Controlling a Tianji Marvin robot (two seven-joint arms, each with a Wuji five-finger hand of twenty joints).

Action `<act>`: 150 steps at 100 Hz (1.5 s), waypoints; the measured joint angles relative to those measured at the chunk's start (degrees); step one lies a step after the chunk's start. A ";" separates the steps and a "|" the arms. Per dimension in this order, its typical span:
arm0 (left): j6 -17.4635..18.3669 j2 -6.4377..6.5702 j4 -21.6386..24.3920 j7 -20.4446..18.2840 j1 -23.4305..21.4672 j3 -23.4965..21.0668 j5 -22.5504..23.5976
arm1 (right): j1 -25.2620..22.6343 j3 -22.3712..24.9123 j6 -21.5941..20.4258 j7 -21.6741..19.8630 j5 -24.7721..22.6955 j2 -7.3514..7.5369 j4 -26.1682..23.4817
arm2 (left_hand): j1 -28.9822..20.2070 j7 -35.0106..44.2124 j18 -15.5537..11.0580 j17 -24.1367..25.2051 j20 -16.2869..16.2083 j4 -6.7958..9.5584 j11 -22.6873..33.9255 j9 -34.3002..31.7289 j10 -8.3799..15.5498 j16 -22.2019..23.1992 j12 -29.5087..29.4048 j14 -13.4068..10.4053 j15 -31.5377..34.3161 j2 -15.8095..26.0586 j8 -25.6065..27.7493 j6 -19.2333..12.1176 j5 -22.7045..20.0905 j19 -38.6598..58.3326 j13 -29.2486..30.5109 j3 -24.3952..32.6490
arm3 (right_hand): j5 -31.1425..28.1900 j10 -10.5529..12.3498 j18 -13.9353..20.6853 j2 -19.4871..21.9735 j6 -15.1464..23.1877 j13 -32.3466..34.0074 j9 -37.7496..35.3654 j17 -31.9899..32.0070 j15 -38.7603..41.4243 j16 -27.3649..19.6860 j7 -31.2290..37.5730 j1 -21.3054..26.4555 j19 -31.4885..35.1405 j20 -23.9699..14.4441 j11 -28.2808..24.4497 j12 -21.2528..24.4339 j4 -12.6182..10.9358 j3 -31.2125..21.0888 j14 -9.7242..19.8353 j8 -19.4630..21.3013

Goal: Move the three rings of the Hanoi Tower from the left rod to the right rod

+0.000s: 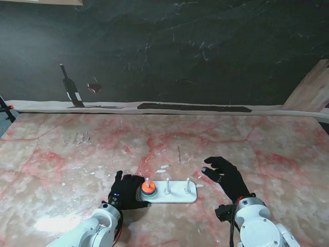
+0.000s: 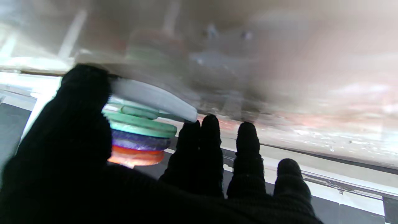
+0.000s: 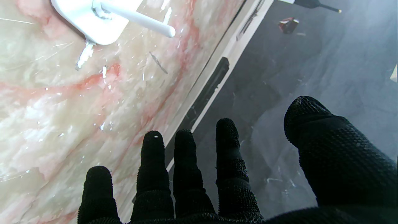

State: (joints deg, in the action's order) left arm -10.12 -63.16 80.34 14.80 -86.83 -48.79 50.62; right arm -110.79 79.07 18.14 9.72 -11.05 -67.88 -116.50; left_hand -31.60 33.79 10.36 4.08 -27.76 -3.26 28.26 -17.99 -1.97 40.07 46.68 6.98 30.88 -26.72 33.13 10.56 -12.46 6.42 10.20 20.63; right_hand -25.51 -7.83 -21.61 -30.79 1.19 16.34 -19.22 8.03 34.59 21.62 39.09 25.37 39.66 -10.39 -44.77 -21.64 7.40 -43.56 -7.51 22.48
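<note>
A white base [image 1: 177, 196] with three white rods lies on the marble table, near me. On its left rod [image 1: 147, 181] sits a stack of three rings [image 1: 148, 190]: orange on top, a dark one, green lowest. My black-gloved left hand [image 1: 126, 191] rests at the base's left end, fingers beside the stack; the left wrist view shows the rings [image 2: 140, 137] between thumb and fingers [image 2: 211, 146], contact unclear. My right hand [image 1: 223, 175] hovers open just right of the base, fingers [image 3: 186, 161] spread, with the right rod [image 3: 140, 19] bare.
The pink-veined marble table [image 1: 77, 154] ends at a pale strip against a dark wall. A dark bottle shape [image 1: 70, 87] and a red glass [image 1: 94, 87] appear on that wall. A dark flat strip [image 1: 193, 107] lies along the far edge.
</note>
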 measured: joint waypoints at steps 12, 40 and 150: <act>-0.28 0.09 0.97 0.00 -0.96 -0.10 0.08 | 0.00 -0.03 0.12 0.37 -0.01 -0.10 0.00 | -0.77 -0.50 0.00 0.00 0.00 0.02 -0.07 0.03 -0.10 0.00 0.00 0.03 0.00 0.21 0.00 0.50 0.03 0.00 -0.22 -0.06 | 0.01 -0.02 0.00 0.00 0.00 0.00 0.00 0.00 0.02 0.00 0.00 0.00 0.00 0.00 -0.09 0.00 0.00 0.54 0.00 0.00; -2.40 0.34 3.81 -3.14 -2.64 -0.64 1.15 | -0.11 -0.03 0.27 0.98 0.01 -0.28 -0.03 | -2.24 -1.73 0.00 0.00 0.64 2.58 -2.48 3.14 -0.11 -0.31 -0.72 0.53 -1.69 3.30 0.00 0.51 2.62 -0.17 -2.68 -5.39 | 0.00 -0.04 0.00 0.62 0.00 0.01 0.00 0.00 0.14 0.00 0.00 0.00 0.06 0.00 -0.16 0.00 -0.01 0.54 0.00 0.00; 5.13 0.20 14.05 -1.68 -9.41 -8.46 -0.25 | -2.11 0.83 -1.06 1.15 0.55 -0.32 -0.78 | -7.95 -10.60 1.16 -0.07 6.92 4.03 -7.92 4.83 -5.72 -6.08 -15.50 3.59 -11.27 1.31 -8.16 -0.61 0.67 -2.78 -4.64 -16.86 | 0.19 -0.05 -0.57 0.65 -0.13 0.01 0.00 0.00 0.26 0.00 -0.05 0.00 0.39 0.01 -0.16 0.00 -0.02 1.13 0.00 0.00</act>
State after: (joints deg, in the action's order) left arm -4.99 -62.96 94.39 13.12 -96.24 -57.25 50.37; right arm -112.90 79.89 17.08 10.88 -10.50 -68.20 -117.28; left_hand -39.55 23.18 11.53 4.00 -20.85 0.78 20.34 -13.16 -7.70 33.99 31.18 10.57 19.60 -25.41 24.97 9.95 -11.79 3.63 5.56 3.77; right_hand -25.32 -7.89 -22.18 -30.14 1.06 16.35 -19.22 8.03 34.84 21.62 39.04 25.37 40.05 -10.38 -44.94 -21.63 7.38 -42.42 -7.51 22.48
